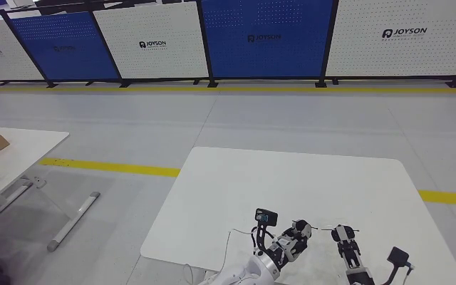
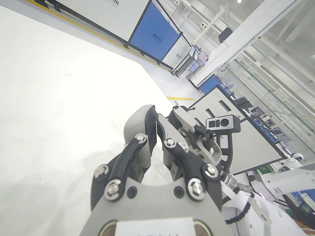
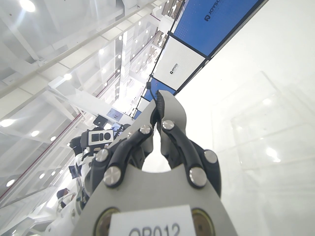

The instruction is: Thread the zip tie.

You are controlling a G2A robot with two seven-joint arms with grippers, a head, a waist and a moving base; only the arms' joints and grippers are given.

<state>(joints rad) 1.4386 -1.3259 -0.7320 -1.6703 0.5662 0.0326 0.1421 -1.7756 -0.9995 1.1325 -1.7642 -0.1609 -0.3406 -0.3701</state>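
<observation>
Grey right claw [image 3: 158, 95], black links [image 3: 177, 143], silver screws [image 3: 168, 124], perhaps ribbed.

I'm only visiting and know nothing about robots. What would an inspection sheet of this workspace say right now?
Surface: white rectangular table, smooth, with a few tiny dark specks.
Job's things: thin black plastic zip tie, pinched in the right gripper, its end sticking out past the fingertips.
Clutter: nothing seen.
Grippers: right gripper shut on the zip tie; left gripper shut, close beside it. It is unclear whether the left gripper grips anything.
Cables: thin white cable on the left arm near the gripper.
Surroundings: blue and white perforated panels, yellow floor line, second white table.
</observation>
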